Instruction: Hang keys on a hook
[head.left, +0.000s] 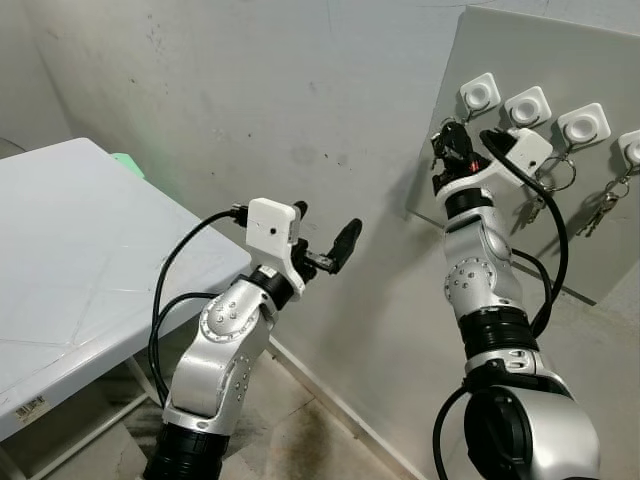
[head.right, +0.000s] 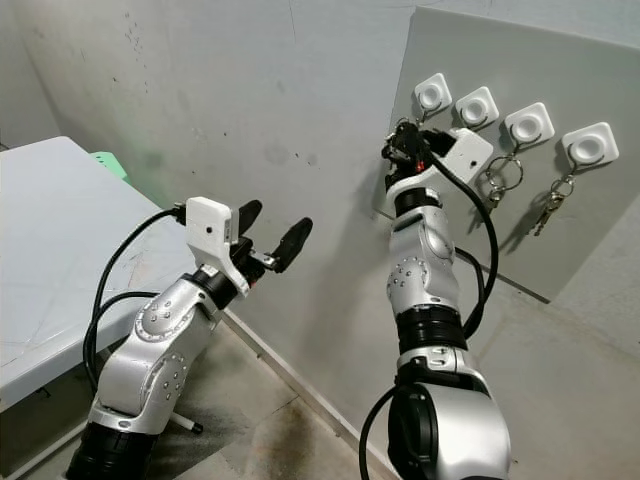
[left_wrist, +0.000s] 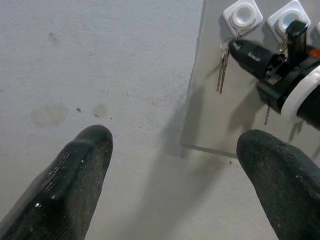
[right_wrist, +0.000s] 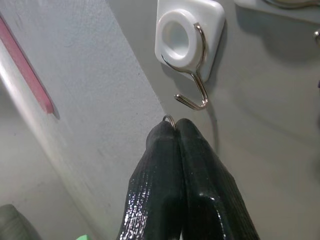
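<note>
Spread wide and holding nothing, the left gripper (head.right: 270, 235) is hovering out in front of the bare wall (head.left: 250, 90), to the right of the table (head.left: 70, 250) and well apart from the board (head.right: 520, 60). Over to the right, the right gripper (right_wrist: 175, 127) is reaching up to the board, its fingers (right_wrist: 150, 170) pressing tightly together on the key ring (right_wrist: 169, 119), whose metal loop is peeking out at the tips. The keys (left_wrist: 221, 70) are dangling below the pinch, as the left wrist view shows.

That loop is sitting just below the hook (right_wrist: 192, 75) on the leftmost mount and apart from it, not yet over the wire. So the carrying looks done; the hanging itself is what is left. By my reading, the ring needs lifting and slipping over the upturned tip, then letting go.

Further right along the board, other hooks are already carrying rings and keys: one ring (head.right: 503, 172) under the third mount, and another bunch (head.right: 553, 200) under the far-right mount.
</note>
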